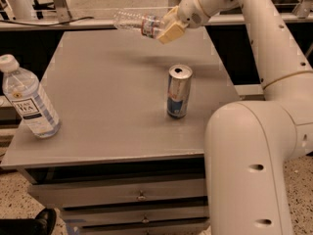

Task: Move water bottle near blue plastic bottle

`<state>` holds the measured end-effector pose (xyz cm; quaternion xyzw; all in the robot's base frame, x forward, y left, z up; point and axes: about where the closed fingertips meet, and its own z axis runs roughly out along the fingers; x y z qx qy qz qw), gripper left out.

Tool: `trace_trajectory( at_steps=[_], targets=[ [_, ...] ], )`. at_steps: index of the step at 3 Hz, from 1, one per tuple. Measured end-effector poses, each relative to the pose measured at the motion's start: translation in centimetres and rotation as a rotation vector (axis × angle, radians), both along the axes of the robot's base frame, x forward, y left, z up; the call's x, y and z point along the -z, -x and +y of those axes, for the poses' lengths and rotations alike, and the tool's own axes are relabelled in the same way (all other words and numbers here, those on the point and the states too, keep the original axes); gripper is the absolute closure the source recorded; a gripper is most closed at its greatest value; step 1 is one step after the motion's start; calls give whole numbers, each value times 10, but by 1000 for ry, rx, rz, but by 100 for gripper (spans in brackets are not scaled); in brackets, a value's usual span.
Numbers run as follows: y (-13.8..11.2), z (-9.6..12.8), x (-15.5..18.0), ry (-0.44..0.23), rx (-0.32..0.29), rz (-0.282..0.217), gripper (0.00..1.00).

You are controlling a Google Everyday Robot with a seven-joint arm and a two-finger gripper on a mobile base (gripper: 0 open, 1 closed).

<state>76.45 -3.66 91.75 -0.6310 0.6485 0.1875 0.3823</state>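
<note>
Three containers at a grey table [107, 77], one held aloft.

Nearest, drawers [142, 196] sat under the table's front edge. The blue plastic bottle [29, 102] stood upright at the near left corner, white cap on. Further back and right of centre stood an open silver-and-blue can [178, 92], upright, off to the right of the line between the two bottles. Farthest, over the table's far edge, the gripper [171, 27] was clenched around the water bottle [139, 22], which hung nearly on its side above the tabletop, its free end pointing left, well apart from the blue plastic bottle.
</note>
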Motion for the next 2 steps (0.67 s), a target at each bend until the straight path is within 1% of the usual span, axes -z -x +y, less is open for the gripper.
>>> trace_trajectory(
  at_steps=[1,2],
  targets=[
    [26,16,0,16,-131,-32,100],
    [29,21,4,21,-158,-40,100]
  ],
)
